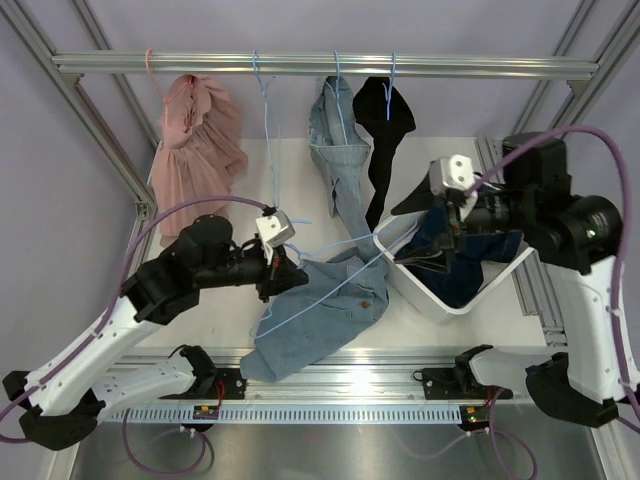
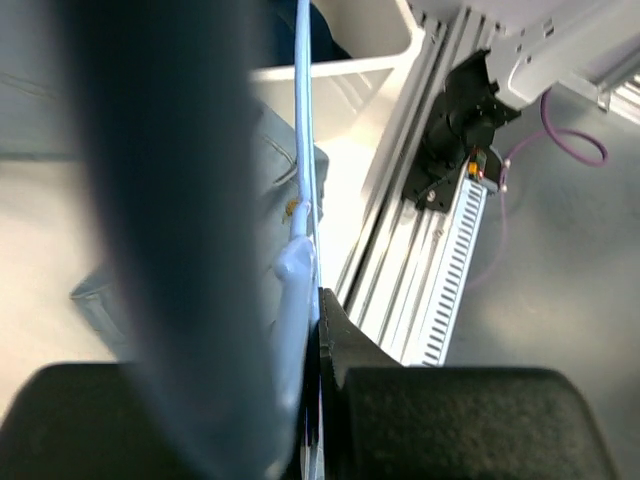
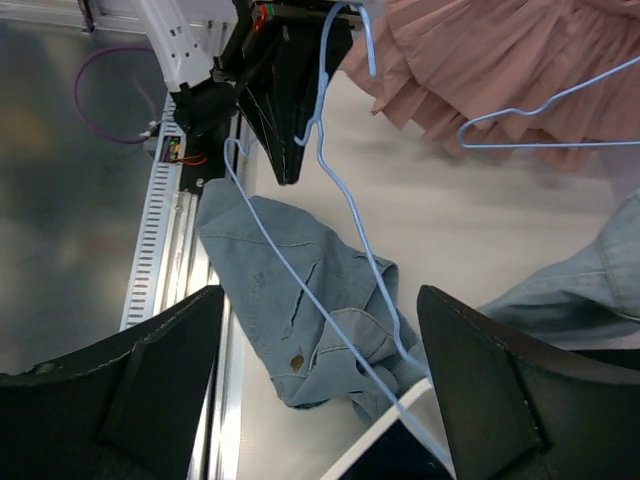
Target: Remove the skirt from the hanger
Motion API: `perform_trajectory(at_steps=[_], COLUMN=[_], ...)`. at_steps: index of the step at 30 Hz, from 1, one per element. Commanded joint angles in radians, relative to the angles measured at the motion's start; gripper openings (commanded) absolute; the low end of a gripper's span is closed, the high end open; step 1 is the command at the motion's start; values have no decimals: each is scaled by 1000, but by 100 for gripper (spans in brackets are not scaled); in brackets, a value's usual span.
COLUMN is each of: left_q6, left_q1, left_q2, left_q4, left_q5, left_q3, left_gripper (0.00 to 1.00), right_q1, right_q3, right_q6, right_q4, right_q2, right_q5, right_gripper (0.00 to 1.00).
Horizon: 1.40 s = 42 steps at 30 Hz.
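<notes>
Right end effector (image 1: 432,222) over white bin (image 1: 432,301) of dark denim (image 1: 470,265)

Even, diffuse overhead light; soft shadows fell on the counter (image 1: 415,325). Left wrist view was defocused, a dark band (image 2: 170,200) smearing its left half. Right wrist view was sharp, with dull glare off the metal floor (image 3: 60,220).

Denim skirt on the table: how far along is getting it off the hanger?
Done: the denim skirt and its blue hanger are off the rail, the skirt crumpled on the table. In hand: the left gripper is shut on the hanger wire; the right gripper is open above the white bin. Left: nothing; the hanger is in the air above the skirt, free of it, so separation is done.
</notes>
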Motion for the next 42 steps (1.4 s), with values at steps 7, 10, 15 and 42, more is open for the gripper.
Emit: perform_trajectory(at_steps=[7, 10, 15, 42], left_q6=[5, 7, -2, -215], left_q1=[-15, -21, -26, -24], left_q2=[115, 137, 148, -33], left_q4=[77, 81, 92, 480], left_q5=[156, 167, 173, 143], left_q3=[118, 130, 129, -178], left_gripper=[0, 0, 0, 64], right_q1=[160, 220, 258, 117], right_q3=[-8, -50, -98, -326], right_q6=[27, 6, -11, 10], right_q4=[-3, -4, 2, 81], right_q2=[149, 172, 186, -15], right_q5=[130, 182, 229, 36], right_gripper=[84, 81, 66, 0])
